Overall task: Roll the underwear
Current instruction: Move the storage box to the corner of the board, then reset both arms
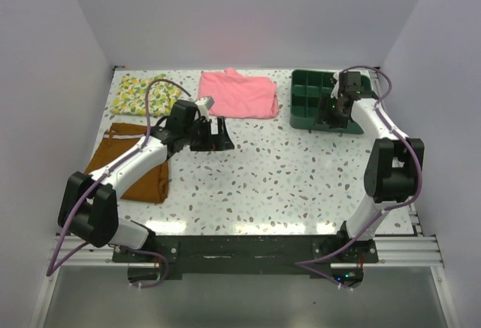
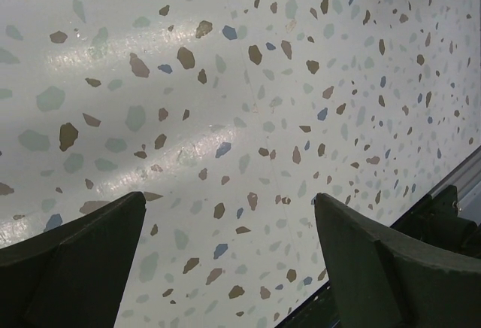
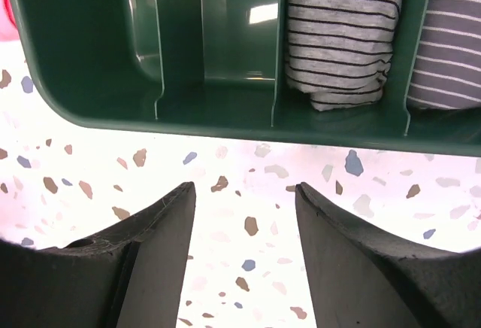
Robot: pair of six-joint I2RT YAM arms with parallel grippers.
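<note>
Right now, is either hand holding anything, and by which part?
Nothing is held. The left hand stands open over the table; the right hand stands open, empty, just outside the green tray.

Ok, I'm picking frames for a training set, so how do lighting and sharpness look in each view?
Top external: soft even light, sharp, a pink tint on the back wall above the pink garment. Left wrist: pale glare streaks across the table. Right wrist: the table blown out white below the green tray, one bright reflection inside it.
</note>
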